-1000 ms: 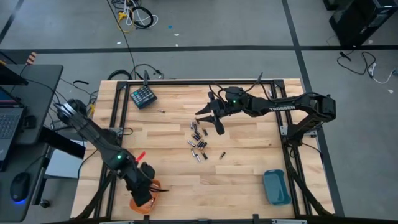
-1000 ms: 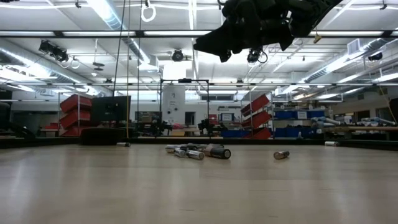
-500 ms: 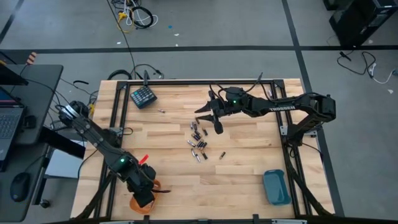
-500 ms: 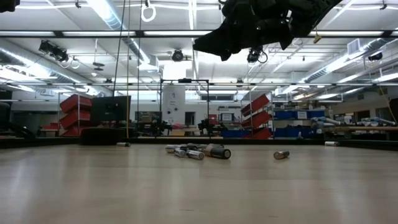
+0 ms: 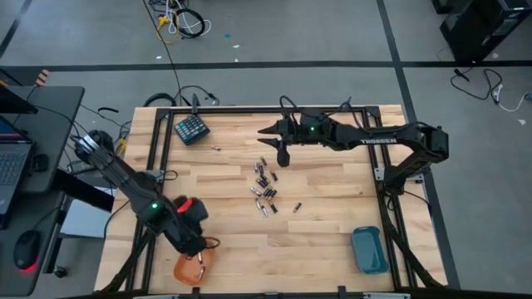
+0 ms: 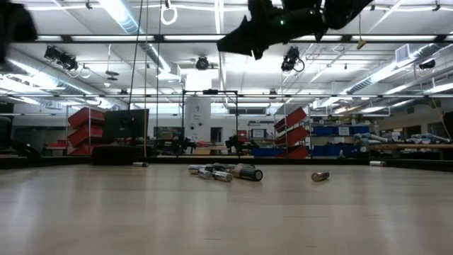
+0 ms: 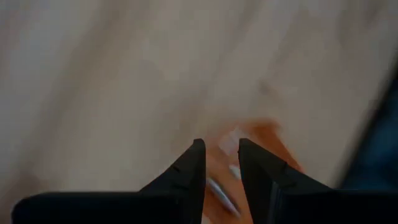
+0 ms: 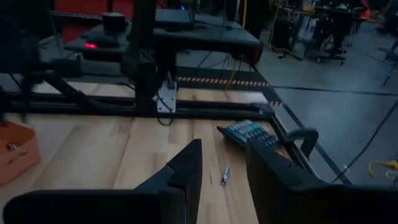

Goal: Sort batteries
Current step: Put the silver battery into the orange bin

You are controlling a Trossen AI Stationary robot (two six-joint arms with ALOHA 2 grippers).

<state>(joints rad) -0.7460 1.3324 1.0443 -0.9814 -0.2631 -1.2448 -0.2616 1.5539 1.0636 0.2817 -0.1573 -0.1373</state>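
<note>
Several small dark and silvery batteries (image 5: 264, 188) lie on their sides in a loose heap at the table's middle (image 6: 226, 172). One lone cell (image 5: 214, 148) lies near the teal keypad block (image 5: 191, 129). My left gripper (image 5: 198, 242) hovers above the orange tray (image 5: 189, 267) at the near left; its fingers (image 7: 222, 149) stand slightly open over the tray (image 7: 270, 140), which holds a few cells (image 7: 219, 190). My right gripper (image 5: 275, 146) hangs high, slightly open, beyond the heap's far side; past its fingers (image 8: 224, 149) the right wrist view shows the lone cell (image 8: 225, 175).
A blue tray (image 5: 370, 249) sits at the near right corner. The keypad block (image 8: 252, 132) lies at the far left by the table's frame rail (image 5: 249, 109). Bare wood lies between the heap and both trays. A desk with a laptop stands left of the table.
My left gripper has shifted a little toward the table's far side, uncovering more of the orange tray. My right gripper has climbed and swung toward the far edge and slightly left, away from the battery heap. The batteries have stayed put.
</note>
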